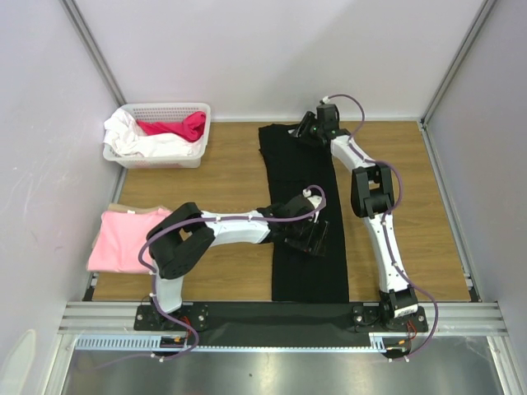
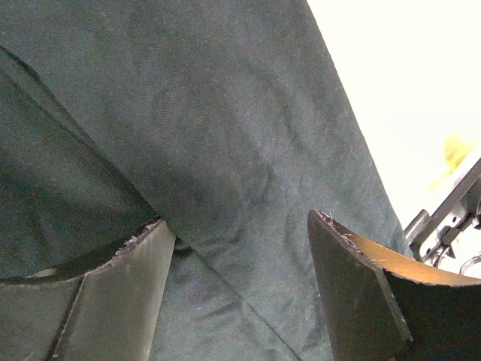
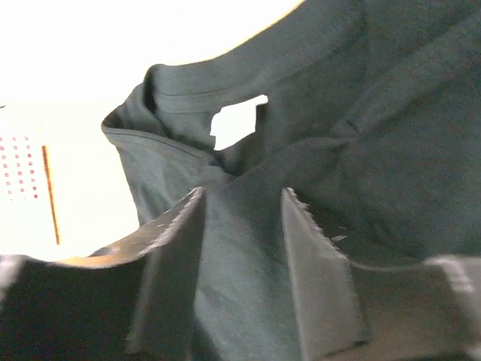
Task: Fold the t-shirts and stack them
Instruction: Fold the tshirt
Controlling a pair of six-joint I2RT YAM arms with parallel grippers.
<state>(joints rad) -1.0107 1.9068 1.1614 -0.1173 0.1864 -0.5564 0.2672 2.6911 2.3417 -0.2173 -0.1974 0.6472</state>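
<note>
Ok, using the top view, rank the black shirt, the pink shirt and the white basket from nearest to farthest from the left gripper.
1. black t-shirt: directly under the left gripper, mid-table.
2. pink t-shirt: folded at the table's left edge.
3. white basket: far left corner, holding white and red cloth.

Wooden table (image 1: 230, 177) under black t-shirt (image 1: 309, 271), pink t-shirt (image 1: 123, 243), laundry basket (image 1: 160, 156)

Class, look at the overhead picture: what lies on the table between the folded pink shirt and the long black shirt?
In the top view, the left arm stretches across bare wood between the pink shirt and the black shirt; nothing else lies there.
</note>
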